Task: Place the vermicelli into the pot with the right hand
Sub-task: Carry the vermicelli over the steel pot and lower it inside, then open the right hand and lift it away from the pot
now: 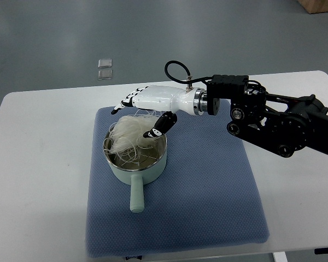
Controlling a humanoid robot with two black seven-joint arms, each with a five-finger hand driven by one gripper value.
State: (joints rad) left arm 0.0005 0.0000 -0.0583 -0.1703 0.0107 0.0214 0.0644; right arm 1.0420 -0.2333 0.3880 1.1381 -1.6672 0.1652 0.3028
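White table (38,164) with rounded corners on a grey floor; a blue quilted mat (208,202) covers its centre. Pale green pot (135,164) sits on the mat's left part, handle toward the camera. Vermicelli (128,134) lies bundled in the pot, strands draped over the far-left rim. Right hand (147,106) above the far rim, fingers extended and loose, thumb angled down touching the noodles, gripping nothing. Two small clear squares (105,68) on the floor beyond the table.

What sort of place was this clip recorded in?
Probably a robot lab or test room, not a kitchen: a plain white table on grey floor, a blue mat as the work surface, and a pale green pot of vermicelli under the right hand, no stove.
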